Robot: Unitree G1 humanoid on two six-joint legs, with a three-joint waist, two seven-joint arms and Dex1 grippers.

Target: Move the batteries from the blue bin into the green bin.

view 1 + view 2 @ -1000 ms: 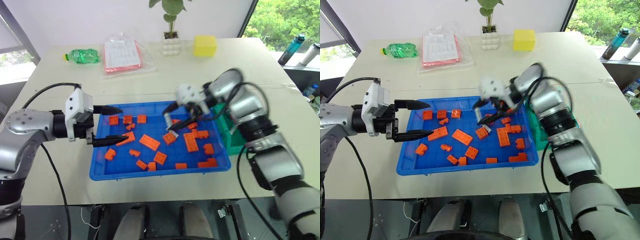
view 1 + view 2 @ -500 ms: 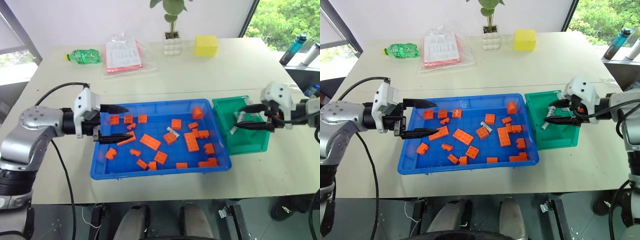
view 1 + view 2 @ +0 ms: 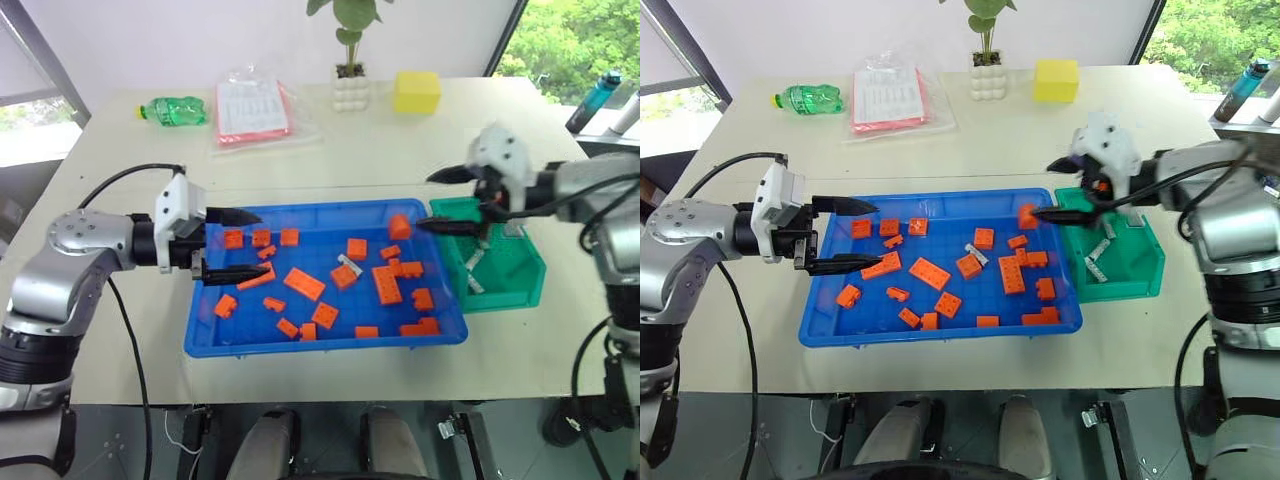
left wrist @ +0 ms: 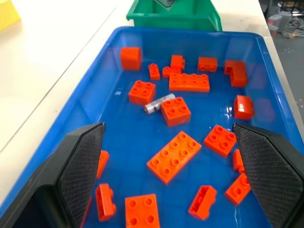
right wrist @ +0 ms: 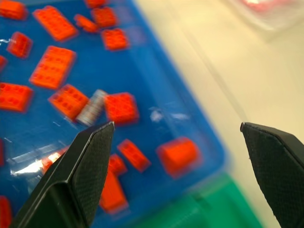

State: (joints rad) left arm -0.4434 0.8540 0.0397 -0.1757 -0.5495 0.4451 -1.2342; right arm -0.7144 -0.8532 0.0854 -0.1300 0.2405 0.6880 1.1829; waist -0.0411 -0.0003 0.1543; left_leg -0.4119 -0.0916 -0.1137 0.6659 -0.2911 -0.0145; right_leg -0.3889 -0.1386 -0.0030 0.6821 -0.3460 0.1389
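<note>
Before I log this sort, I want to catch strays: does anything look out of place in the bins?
One battery still lies in the blue bin, wedged beside an orange brick among the other bricks. The green bin holds batteries only. Nothing looks spilled or damaged.

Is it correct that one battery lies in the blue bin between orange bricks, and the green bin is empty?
Not quite. The green bin is not empty: the right eye view shows batteries lying inside it. The rest holds: one battery lies in the blue bin between orange bricks.
</note>
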